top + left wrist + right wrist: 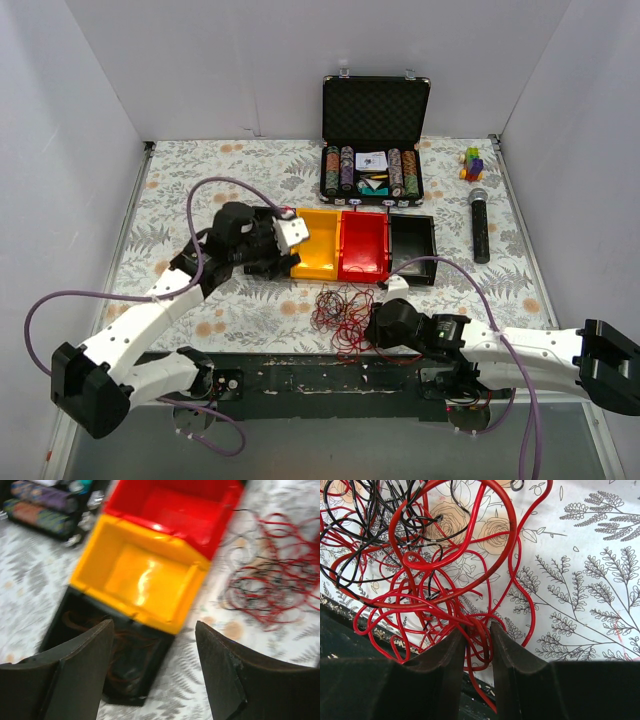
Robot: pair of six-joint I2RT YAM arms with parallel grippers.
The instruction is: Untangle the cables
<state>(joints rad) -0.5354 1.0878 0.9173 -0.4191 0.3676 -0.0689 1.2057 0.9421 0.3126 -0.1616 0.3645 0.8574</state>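
Note:
The cables [340, 315] are a loose nest of thin red and black strands on the floral cloth, near the table's front edge. In the right wrist view the nest [420, 555] fills the upper left. My right gripper [377, 325] sits at the nest's right side. Its jaws [478, 630] are nearly closed on a bunch of red strands. My left gripper [285, 238] hovers over the row of bins, well away from the nest. In its wrist view the gripper [155, 625] is open and empty, and the cables [272, 580] lie at the right.
A yellow bin [318, 255], a red bin [364, 247] and a black bin [412, 248] stand in a row behind the nest. Another black bin [120, 655] lies under my left gripper. A chip case [374, 140], microphone [480, 225] and toy blocks [472, 162] are farther back.

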